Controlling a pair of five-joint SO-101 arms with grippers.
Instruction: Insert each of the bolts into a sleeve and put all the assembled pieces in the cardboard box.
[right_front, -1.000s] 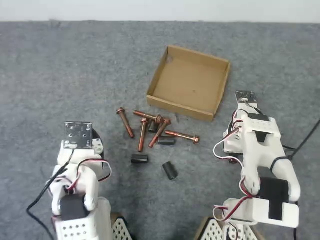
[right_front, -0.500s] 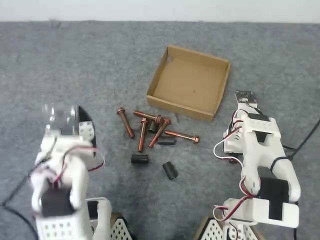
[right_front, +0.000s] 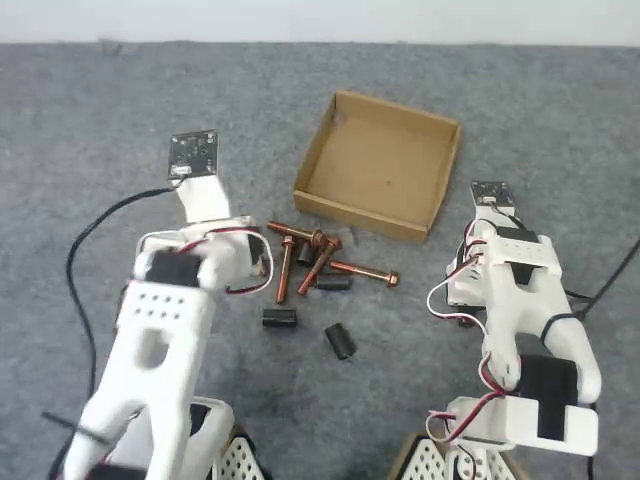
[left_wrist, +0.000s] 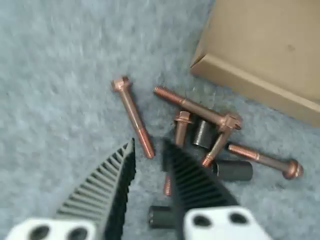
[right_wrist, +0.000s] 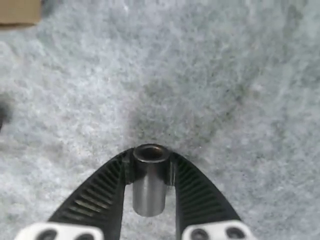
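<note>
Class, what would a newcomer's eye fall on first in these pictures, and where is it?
A jumble of copper bolts and black sleeves lies on the grey carpet beside the cardboard box. The left gripper hangs open over the bolts, while the right gripper, off to the side, is shut on a sleeve.

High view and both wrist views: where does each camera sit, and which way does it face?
High view: fixed above the table, facing down on bolts, sleeves and cardboard box; both arms show.
Left wrist view: on the left wrist, facing down past the open left gripper at the bolts.
Right wrist view: on the right wrist, facing down at the table past the right gripper, shut on a sleeve.
Shared: high and left wrist views both show bolts, sleeves and box.
</note>
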